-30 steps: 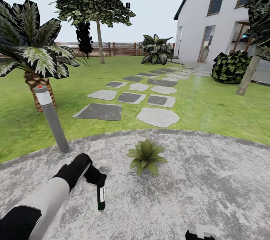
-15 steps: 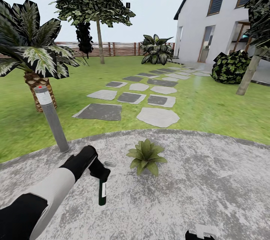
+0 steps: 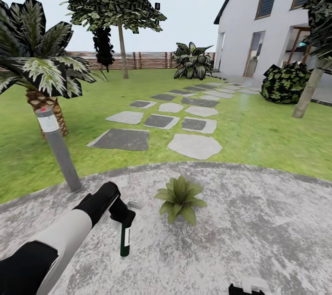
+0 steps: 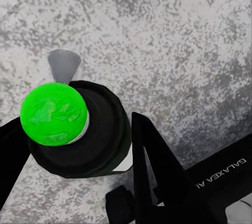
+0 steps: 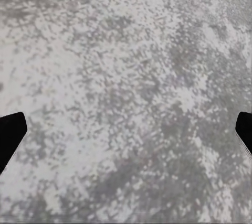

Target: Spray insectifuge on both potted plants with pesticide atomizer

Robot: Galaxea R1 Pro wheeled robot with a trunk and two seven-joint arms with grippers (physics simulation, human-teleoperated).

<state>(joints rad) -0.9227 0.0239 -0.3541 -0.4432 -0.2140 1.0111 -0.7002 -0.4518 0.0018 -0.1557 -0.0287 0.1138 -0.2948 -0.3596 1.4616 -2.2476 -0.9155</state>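
Observation:
My left gripper [image 3: 122, 219] is shut on the pesticide atomizer [image 3: 124, 241], a slim dark green and black bottle with a white band that hangs nearly upright just above the patio. In the left wrist view the atomizer [image 4: 79, 135] shows a bright green top between my black fingers [image 4: 157, 174]. One potted plant [image 3: 180, 198], a low rosette of green leaves, stands on the patio a short way right of the bottle. My right gripper [image 5: 126, 129] hangs open over bare stone, and part of it shows at the head view's bottom edge.
A grey bollard lamp [image 3: 57, 149] stands at the patio's left edge beside a scaly palm [image 3: 39, 69]. Grey stepping stones [image 3: 161, 122] cross the lawn toward the house [image 3: 263, 18] and the slat fence [image 3: 143, 60]. The small grey piece [image 3: 135, 203] above the round stone patio [image 3: 258, 221] is the atomizer's nozzle.
My left arm has lifted the atomizer and carried it slightly toward the plant. The head view has shifted a little, so the lamp and the palm sit further left.

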